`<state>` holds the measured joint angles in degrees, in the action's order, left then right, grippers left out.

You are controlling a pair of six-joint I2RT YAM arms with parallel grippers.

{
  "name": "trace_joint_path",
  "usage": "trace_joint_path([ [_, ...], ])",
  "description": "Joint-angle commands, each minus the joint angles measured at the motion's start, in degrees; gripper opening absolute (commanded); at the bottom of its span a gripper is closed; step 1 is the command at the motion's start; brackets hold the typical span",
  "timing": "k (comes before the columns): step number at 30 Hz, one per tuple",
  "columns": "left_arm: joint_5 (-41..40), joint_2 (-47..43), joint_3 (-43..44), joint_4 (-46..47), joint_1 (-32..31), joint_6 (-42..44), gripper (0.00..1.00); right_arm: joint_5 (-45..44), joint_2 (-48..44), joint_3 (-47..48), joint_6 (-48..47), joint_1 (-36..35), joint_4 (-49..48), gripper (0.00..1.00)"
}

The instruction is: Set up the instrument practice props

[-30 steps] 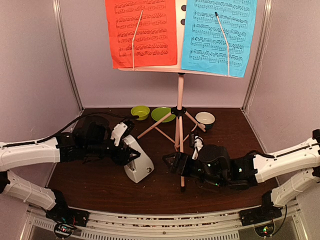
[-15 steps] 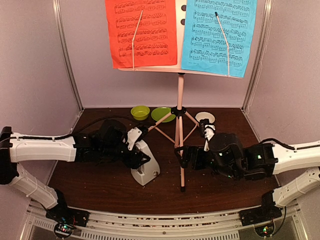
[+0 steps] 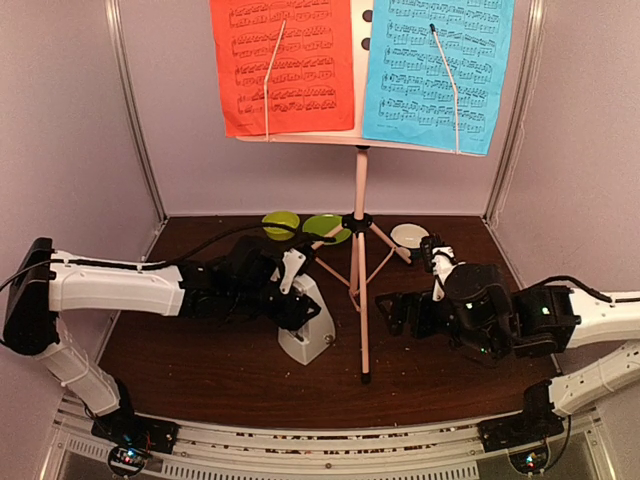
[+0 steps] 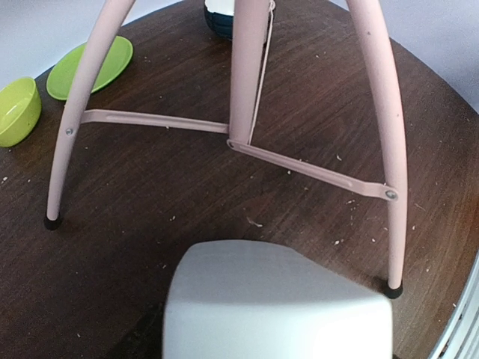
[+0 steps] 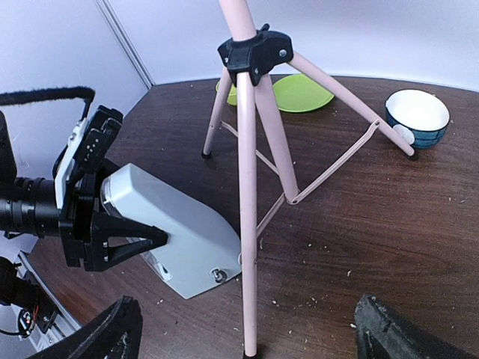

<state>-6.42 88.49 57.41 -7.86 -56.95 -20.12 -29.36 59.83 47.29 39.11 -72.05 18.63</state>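
The pale pink music stand stands at mid-table on tripod legs, with a red page and a cyan page on its desk. My left gripper is shut on the narrow top of the white metronome and holds it tilted, its base close to the stand's front leg. The metronome fills the bottom of the left wrist view and also shows in the right wrist view. My right gripper is open wide and empty, just right of the front leg, with its fingertips clear of it.
A lime-green bowl and a lime-green plate lie at the back behind the tripod. A small white-and-dark bowl sits at the back right beside a tripod leg. Crumbs lie scattered over the dark wooden table.
My left arm has carried the metronome to the right, up to the stand's front leg. My right gripper has drawn back to the right, away from the leg.
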Motion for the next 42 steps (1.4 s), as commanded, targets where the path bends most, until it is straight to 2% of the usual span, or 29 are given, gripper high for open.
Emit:
trace_joint_path([
  [1,-3.1,0.2,4.7,5.2,-1.0,-3.3,0.60,4.0,-0.4,0.0,-4.3,3.6,-0.9,1.00],
  [6,-2.2,-2.0,4.1,4.7,-1.0,-4.6,0.77,10.5,0.5,2.5,-8.5,4.9,0.0,1.00],
  [8,-1.8,-4.6,1.6,5.4,-1.0,-4.8,0.92,13.3,0.4,3.1,-9.9,5.4,-1.1,1.00],
  [10,-1.2,-7.5,-1.0,6.8,-1.1,-4.5,0.97,15.9,0.7,4.1,-10.3,6.2,-1.5,1.00],
  [17,-0.5,-18.7,-13.6,14.3,-1.2,-2.6,0.96,26.8,6.9,10.6,-13.2,8.5,-2.2,1.00],
  [21,-2.0,-22.0,-16.7,15.1,-2.3,0.4,0.93,30.9,13.2,15.8,-14.0,8.7,-1.8,1.00],
  [24,-3.7,-21.9,-17.8,16.8,-3.7,2.4,0.92,33.6,16.7,18.4,-13.5,9.2,-2.5,0.98],
  [28,-4.3,-21.2,-19.8,21.3,-4.1,3.5,0.90,38.6,21.2,20.5,-10.2,11.5,-4.2,0.91],
  [33,-4.1,-19.4,-20.8,25.5,-4.1,7.1,0.88,46.5,23.7,19.9,-3.3,16.5,-10.8,0.80],
  [37,-3.1,-16.5,-18.7,25.9,-4.1,9.4,0.87,49.1,26.4,21.8,-0.8,18.1,-11.9,0.70],
  [42,-2.8,-12.4,-15.0,24.6,-4.1,10.8,0.86,50.4,29.3,24.6,0.1,18.4,-10.6,0.64],
])
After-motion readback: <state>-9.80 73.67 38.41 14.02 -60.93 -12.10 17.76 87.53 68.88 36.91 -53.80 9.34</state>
